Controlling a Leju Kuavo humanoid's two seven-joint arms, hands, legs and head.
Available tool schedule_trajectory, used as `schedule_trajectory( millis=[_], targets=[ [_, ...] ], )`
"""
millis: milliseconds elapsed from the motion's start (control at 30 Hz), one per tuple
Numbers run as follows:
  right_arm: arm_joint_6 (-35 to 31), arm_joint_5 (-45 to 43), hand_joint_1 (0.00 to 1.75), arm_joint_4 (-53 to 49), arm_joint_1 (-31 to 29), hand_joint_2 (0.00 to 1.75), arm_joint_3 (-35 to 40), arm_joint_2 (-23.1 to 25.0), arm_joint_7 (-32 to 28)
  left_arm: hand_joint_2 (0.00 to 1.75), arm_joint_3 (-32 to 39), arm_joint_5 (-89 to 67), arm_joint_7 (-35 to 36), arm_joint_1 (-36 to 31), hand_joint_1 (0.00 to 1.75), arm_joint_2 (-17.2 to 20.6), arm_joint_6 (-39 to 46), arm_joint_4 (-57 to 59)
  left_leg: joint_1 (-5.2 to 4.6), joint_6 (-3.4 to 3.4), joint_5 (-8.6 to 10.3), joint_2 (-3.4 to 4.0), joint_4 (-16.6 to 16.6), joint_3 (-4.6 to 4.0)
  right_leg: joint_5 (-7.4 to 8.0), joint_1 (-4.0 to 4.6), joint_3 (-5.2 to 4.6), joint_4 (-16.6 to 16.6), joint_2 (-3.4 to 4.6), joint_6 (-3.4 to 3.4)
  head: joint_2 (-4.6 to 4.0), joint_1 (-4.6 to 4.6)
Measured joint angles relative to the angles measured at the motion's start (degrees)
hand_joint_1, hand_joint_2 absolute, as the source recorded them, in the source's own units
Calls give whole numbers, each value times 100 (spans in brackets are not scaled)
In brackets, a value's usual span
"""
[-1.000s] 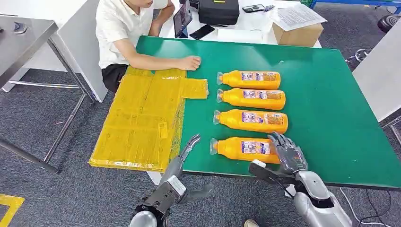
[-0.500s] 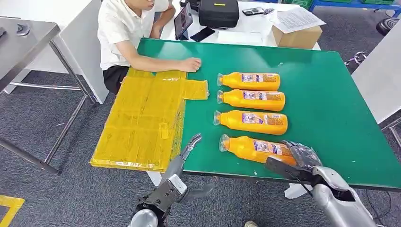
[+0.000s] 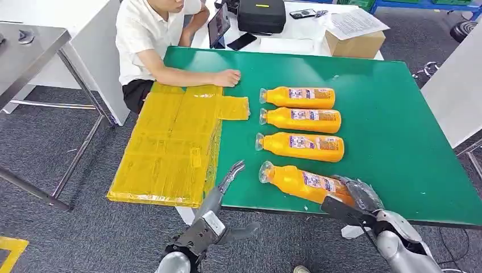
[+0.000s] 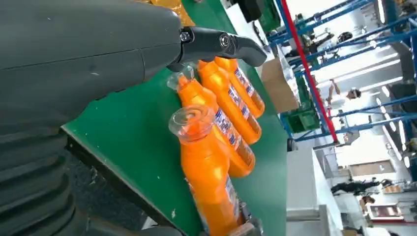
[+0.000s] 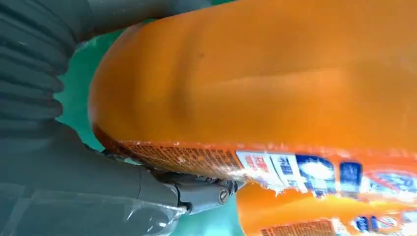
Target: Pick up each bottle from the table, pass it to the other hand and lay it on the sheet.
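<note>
One bottle [image 3: 304, 182], tilted, base gripped in right hand [image 3: 355, 196]; left hand [image 3: 230, 173] empty, fingers apart.

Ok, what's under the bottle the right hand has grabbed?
Green table shows beneath the nearest bottle, whose cap end looks tilted up in the left wrist view. The right hand grips its base, hiding whatever lies under that end.

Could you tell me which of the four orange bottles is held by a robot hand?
The nearest bottle, skewed out of line; the right robot hand grips its base.
</note>
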Motion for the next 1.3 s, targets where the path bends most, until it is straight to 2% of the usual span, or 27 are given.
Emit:
schedule_trajectory(
  millis=[200, 433, 633, 800, 1033, 1300],
  targets=[
    [11, -457, 175, -380, 322, 175, -234, 378, -269, 175, 44, 239, -339, 120, 0, -7, 323, -116, 0, 0, 1, 0, -1, -6, 1, 0, -4, 2, 0, -2, 0, -2],
    [-2, -902, 175, -1058, 746, 175, -339, 901, -620, 175, 363, 1909, -151, 286, 0, -11, -442, -179, 0, -1, 2, -4, -1, -32, 1, 0, -27, 4, -1, -2, 0, -2],
    [-158, -1169, 175, -1342, 780, 175, -343, 1228, -844, 175, 496, 2652, -92, 371, 0, -13, -848, -315, 0, 0, 3, -5, -1, -43, 1, -1, -34, 4, -3, -3, 0, 0],
    [-588, -1427, 175, -1514, 781, 175, -334, 1676, -1066, 175, 542, 3165, 31, 407, 0, -11, -951, -605, 0, 0, 3, -6, -1, -43, 0, -1, -36, 4, -4, -3, 0, 0],
    [-732, -1593, 175, -1571, 774, 175, -321, 2008, -1191, 175, 603, 3888, 103, 482, 0, -30, -1289, -791, 1, 0, 3, -5, -2, -46, 0, -1, -36, 5, -3, -3, 0, 0],
    [-1134, -666, 175, -1301, 422, 175, 196, 2223, -783, 175, 588, 3954, 59, 455, 0, -39, -1657, -929, 2, -1, 6, -5, -2, -50, 1, 0, -43, 5, -3, -4, 0, 0]
  ],
)
